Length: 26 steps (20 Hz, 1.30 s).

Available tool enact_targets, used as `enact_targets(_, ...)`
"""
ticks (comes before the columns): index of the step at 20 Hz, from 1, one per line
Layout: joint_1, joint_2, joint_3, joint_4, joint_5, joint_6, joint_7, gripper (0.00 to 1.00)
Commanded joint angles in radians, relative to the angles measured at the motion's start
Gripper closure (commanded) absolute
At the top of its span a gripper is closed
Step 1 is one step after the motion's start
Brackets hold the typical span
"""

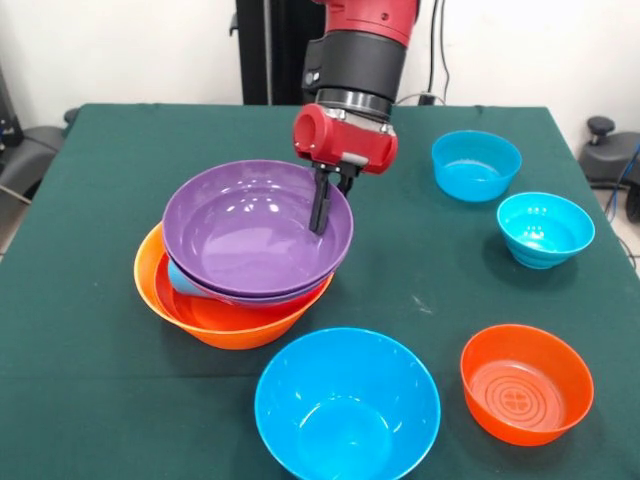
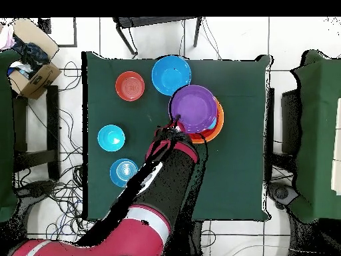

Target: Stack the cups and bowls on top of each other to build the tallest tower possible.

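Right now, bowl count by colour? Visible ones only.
Purple bowl: 1 clearly; a second purple rim sits just under it, so likely 2
Orange base bowl: 1
Red-orange small bowls: 2
Large blue bowl: 1
Cyan small bowls: 3
Total: 9, counting the second purple

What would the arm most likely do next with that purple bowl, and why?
Probably let go and lift straight up. The gripper is at the far rim of the purple bowl, which already sits tilted on the pile in the orange bowl, so that bowl looks placed. Four bowls are loose on the table; the big blue bowl seems a sensible next pick.
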Motion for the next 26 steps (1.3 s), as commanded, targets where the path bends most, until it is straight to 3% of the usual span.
enact_targets(1, 0.012, 0.026, 0.093, 0.007, 0.092, -0.106, 0.117, 1.0)
enact_targets(11, 0.006, 0.021, 0.089, 0.023, 0.117, -0.161, 0.101, 1.0)
enact_targets(12, -0.009, 0.012, 0.11, 0.031, 0.108, -0.166, 0.113, 0.0)
enact_targets(16, 0.004, 0.017, 0.08, 0.029, 0.117, -0.197, 0.093, 0.0)
enact_targets(18, -0.036, -0.008, 0.144, 0.048, 0.076, -0.141, 0.13, 0.0)
enact_targets(26, -0.055, -0.027, 0.187, 0.059, 0.036, -0.068, 0.113, 0.0)
